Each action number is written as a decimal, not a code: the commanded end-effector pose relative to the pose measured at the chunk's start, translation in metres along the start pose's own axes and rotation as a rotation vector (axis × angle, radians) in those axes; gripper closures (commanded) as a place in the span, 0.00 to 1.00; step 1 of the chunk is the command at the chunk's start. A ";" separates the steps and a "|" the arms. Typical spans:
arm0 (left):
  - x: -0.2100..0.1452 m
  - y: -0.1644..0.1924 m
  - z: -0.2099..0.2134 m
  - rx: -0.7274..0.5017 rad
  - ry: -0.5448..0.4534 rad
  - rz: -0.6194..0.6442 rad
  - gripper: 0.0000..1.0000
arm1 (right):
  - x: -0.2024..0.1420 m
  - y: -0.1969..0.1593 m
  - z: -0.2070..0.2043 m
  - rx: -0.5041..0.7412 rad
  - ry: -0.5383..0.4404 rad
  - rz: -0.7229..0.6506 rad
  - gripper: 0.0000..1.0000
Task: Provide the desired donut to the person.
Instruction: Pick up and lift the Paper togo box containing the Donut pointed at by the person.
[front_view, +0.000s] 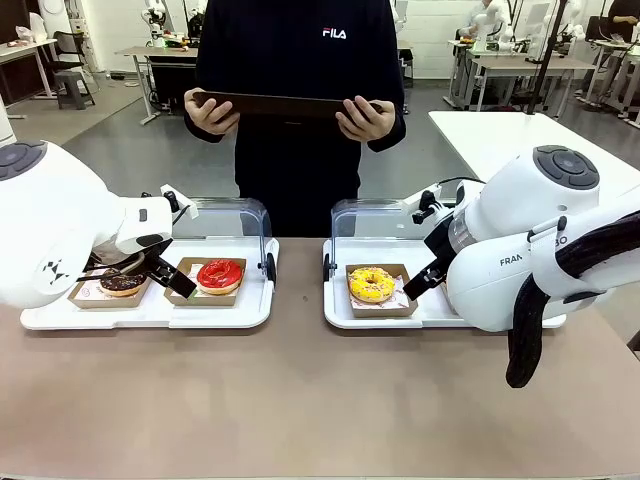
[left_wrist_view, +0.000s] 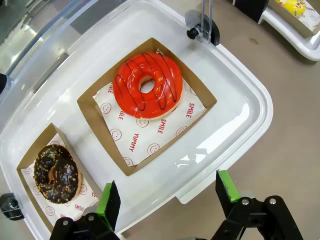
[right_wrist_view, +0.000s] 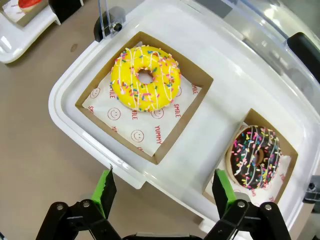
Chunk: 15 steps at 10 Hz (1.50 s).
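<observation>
The person (front_view: 300, 60) stands at the far side, both hands holding a dark flat board (front_view: 285, 103). A red-glazed donut (left_wrist_view: 147, 86) and a chocolate nut donut (left_wrist_view: 56, 173) sit in cardboard boxes on the left white tray (left_wrist_view: 240, 100). My left gripper (left_wrist_view: 169, 197) hovers open over that tray's near rim, holding nothing. On the right tray (right_wrist_view: 65, 95) a yellow sprinkled donut (right_wrist_view: 145, 78) and a chocolate sprinkled donut (right_wrist_view: 255, 156) sit boxed. My right gripper (right_wrist_view: 165, 192) hangs open above its near edge, also holding nothing. Nothing shows which donut is desired.
Each tray has a clear hinged lid (front_view: 235, 215) standing open at its far side, with black hinge knobs (left_wrist_view: 192, 33) at the corners. Bare brown tabletop (front_view: 300, 400) lies between the trays and the near edge. Both arm bodies crowd the table's outer sides.
</observation>
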<state>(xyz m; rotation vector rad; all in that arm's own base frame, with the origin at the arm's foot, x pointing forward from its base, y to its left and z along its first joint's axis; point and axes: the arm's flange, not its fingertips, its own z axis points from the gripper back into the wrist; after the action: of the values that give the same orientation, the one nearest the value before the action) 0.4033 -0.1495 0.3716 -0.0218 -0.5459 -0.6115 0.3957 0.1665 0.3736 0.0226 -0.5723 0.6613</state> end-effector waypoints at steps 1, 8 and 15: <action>0.000 0.000 0.000 0.000 0.000 0.000 0.00 | 0.000 0.000 0.000 0.000 0.000 0.000 0.00; -0.055 0.090 0.104 -0.122 -0.115 -0.051 0.00 | -0.038 -0.096 0.139 0.179 -0.041 0.162 0.00; -0.108 0.158 0.184 -0.189 -0.373 -0.003 0.00 | -0.086 -0.157 0.222 0.321 -0.375 0.220 0.00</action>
<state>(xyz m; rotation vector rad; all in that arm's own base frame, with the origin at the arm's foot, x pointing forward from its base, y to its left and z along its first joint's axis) 0.3443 0.0740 0.5197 -0.2874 -0.8030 -0.6592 0.3156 -0.0437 0.5472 0.3249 -0.8252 0.9402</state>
